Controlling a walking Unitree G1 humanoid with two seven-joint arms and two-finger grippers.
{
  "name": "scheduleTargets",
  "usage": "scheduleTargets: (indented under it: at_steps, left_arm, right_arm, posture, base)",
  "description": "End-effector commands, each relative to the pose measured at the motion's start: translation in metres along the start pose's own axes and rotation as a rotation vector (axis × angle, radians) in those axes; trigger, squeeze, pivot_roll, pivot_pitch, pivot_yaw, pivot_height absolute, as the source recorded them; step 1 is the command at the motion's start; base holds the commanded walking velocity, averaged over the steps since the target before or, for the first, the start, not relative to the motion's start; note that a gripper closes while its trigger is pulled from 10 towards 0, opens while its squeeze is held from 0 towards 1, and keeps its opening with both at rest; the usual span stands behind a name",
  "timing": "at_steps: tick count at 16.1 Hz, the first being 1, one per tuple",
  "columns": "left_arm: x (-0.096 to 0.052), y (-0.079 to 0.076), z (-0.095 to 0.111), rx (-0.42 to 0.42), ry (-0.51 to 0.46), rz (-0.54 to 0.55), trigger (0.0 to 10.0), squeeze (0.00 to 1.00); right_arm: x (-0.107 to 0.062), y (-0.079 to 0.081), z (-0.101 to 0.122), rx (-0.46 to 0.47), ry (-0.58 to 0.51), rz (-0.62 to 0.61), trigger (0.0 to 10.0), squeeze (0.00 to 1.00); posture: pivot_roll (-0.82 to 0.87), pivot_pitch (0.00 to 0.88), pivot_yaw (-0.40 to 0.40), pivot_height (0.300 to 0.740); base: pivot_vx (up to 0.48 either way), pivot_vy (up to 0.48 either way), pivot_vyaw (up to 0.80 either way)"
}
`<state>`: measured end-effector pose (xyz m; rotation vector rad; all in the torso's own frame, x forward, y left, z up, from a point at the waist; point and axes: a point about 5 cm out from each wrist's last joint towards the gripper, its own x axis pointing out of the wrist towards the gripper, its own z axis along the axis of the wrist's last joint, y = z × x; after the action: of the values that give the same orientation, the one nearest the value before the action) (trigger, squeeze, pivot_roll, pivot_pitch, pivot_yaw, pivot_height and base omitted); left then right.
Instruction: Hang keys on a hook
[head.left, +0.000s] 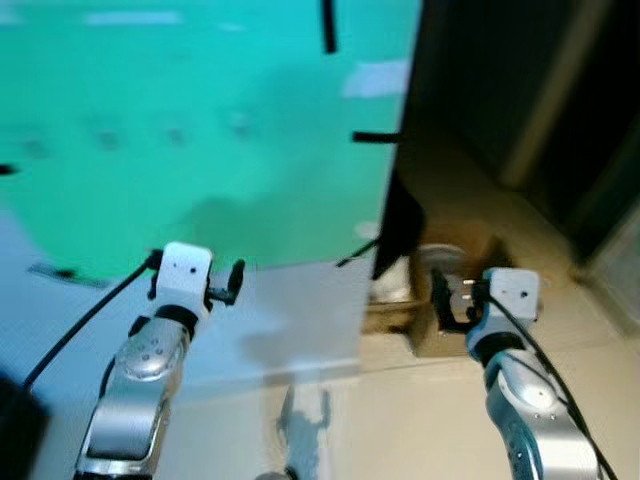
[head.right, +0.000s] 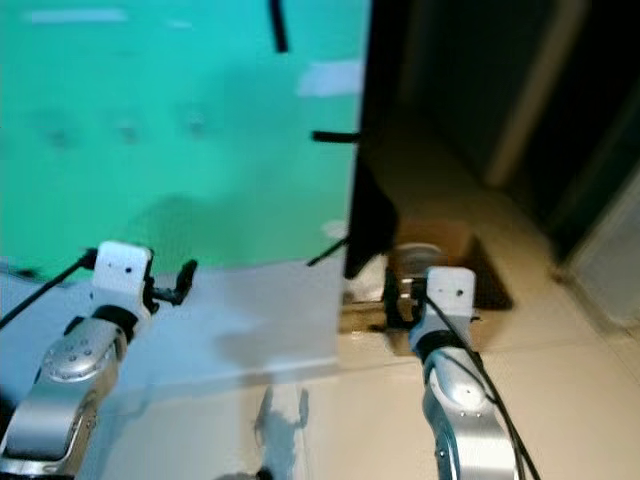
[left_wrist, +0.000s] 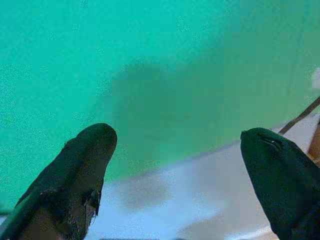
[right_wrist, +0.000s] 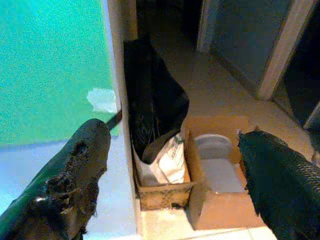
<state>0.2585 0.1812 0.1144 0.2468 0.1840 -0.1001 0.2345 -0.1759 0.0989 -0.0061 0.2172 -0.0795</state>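
While I faced the green wall (head.left: 200, 130), both my arms were raised in front of me, with nothing in either of them. My left pincer (left_wrist: 175, 165) stood wide, its two black fingers (left_wrist: 80, 175) well apart, pointing at the wall where the green paint met a pale lower band (head.left: 290, 320). My right pincer (right_wrist: 175, 175) was wide too, and it pointed past the wall's end (right_wrist: 120, 75) toward a dim passage with a tiled floor (head.left: 420, 420).

Just beside that end of the wall stood two brown cardboard boxes (right_wrist: 220, 200) on the floor. A white bag (right_wrist: 167, 162) sat in one with a black bag (right_wrist: 150, 100) rising out of it, and a pale round thing (right_wrist: 212, 145) lay in the other; I could not tell what it was.

Short black strips of tape lay flat on the green wall near its end, one high and one (head.left: 375, 137) lower. I could not make out any keys on the wall, the floor or in my pincers.
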Motion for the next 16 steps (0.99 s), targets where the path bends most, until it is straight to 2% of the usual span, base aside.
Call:
scheduleTargets:
  at_steps: [1, 2, 4, 7, 9, 12, 16]
  left_arm:
    - [0.0001, 0.002, 0.0063, 0.031, -0.035, 0.011, 10.0, 0.95]
    - [-0.0009, 0.0016, 0.0053, 0.034, -0.036, 0.012, 10.0, 0.95]
    - [-0.0033, -0.0006, 0.0026, 0.038, -0.031, 0.012, 10.0, 0.95]
    - [-0.0036, -0.0041, 0.003, 0.035, -0.037, 0.003, 10.0, 0.96]
    - [-0.0038, -0.0039, 0.0041, 0.043, -0.048, 0.001, 10.0, 0.96]
    - [-0.0049, -0.0028, 0.0073, 0.048, -0.071, -0.012, 10.0, 0.96]
    - [-0.0065, -0.0042, 0.0066, 0.034, -0.074, -0.031, 10.0, 0.99]
  right_arm:
    - [0.0014, -0.0013, 0.0014, -0.02, -0.016, -0.02, 10.0, 1.0]
    - [0.0018, -0.0011, 0.0039, -0.085, -0.05, -0.02, 10.0, 1.0]
    - [0.0019, 0.0016, 0.0066, -0.015, -0.053, 0.009, 10.0, 1.0]
    - [0.002, 0.0034, 0.0052, 0.004, -0.025, 0.028, 10.0, 1.0]
    - [0.0017, 0.0031, 0.0034, -0.056, -0.028, 0.02, 10.0, 1.0]
    - [0.0026, -0.0001, 0.0022, -0.055, -0.015, -0.019, 10.0, 1.0]
    - [0.0017, 0.0028, 0.0021, -0.05, -0.014, 0.002, 10.0, 1.0]
  posture:
    - [-0.09, 0.0, 0.021, 0.74]
    - [-0.09, 0.0, 0.023, 0.74]
    - [-0.09, 0.0, 0.023, 0.74]
    - [-0.09, 0.0, 0.016, 0.74]
    - [-0.09, 0.0, 0.015, 0.74]
    - [-0.09, 0.0, 0.016, 0.74]
    - [-0.09, 0.0, 0.017, 0.74]
  base:
    - [0.0, 0.0, 0.8]
    - [0.0, 0.0, 0.8]
    - [0.0, 0.0, 0.8]
    - [0.0, 0.0, 0.8]
    - [0.0, 0.0, 0.8]
    - [0.0, 0.0, 0.8]
    - [0.0, 0.0, 0.8]
